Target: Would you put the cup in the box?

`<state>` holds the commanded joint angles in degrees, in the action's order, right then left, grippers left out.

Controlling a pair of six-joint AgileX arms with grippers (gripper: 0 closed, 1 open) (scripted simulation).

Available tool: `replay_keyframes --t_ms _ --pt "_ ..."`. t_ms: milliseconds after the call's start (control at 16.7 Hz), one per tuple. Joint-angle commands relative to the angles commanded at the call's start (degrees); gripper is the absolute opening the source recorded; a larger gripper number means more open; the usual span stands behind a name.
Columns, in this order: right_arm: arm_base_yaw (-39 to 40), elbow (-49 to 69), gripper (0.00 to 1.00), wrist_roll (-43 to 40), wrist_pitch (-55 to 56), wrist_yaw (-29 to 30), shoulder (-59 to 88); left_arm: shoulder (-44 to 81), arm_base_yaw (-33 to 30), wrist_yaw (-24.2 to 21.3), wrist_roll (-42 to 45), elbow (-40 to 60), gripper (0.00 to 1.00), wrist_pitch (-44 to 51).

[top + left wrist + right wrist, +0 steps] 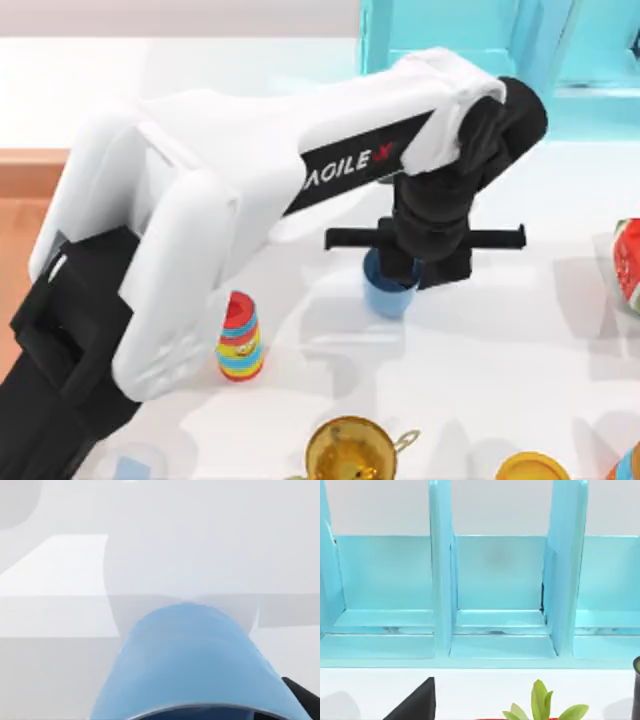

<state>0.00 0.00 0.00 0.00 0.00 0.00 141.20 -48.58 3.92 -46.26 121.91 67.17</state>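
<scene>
White table point(520, 330), left tool point(400, 268) half-hiding cup point(388, 297).

The cup point(389, 293) stands mid-table, right of the ringed toy point(240, 340), before the shelf unit point(500, 40).

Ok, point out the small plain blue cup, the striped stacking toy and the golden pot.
Small plain blue cup point(388, 297), top view, its side wall.
Striped stacking toy point(240, 345), top view, its middle rings.
Golden pot point(347, 452), top view, its rim.
</scene>
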Motion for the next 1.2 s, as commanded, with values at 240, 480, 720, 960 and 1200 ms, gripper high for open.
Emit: replay_keyframes --t_ms 240,480,720,960,1200 --pt "0.0 0.0 1.0 0.0 0.0 0.0 0.0 -8.2 10.7 -0.4 10.4 -6.0 0.0 2.5" --pt "0.0 0.0 1.0 0.0 0.0 0.0 0.0 -20.5 29.5 -1.5 28.6 -15.1 0.0 5.2" --pt "0.0 0.0 1.0 0.0 0.0 0.0 0.0 -32.8 47.9 -2.8 46.8 -25.2 0.0 8.0" --pt "0.0 0.0 1.0 0.0 0.0 0.0 0.0 -40.9 57.6 -3.5 56.6 -32.4 0.0 10.1" --pt "0.0 0.0 1.0 0.0 0.0 0.0 0.0 -42.1 58.8 -3.6 57.8 -33.5 0.0 10.4"
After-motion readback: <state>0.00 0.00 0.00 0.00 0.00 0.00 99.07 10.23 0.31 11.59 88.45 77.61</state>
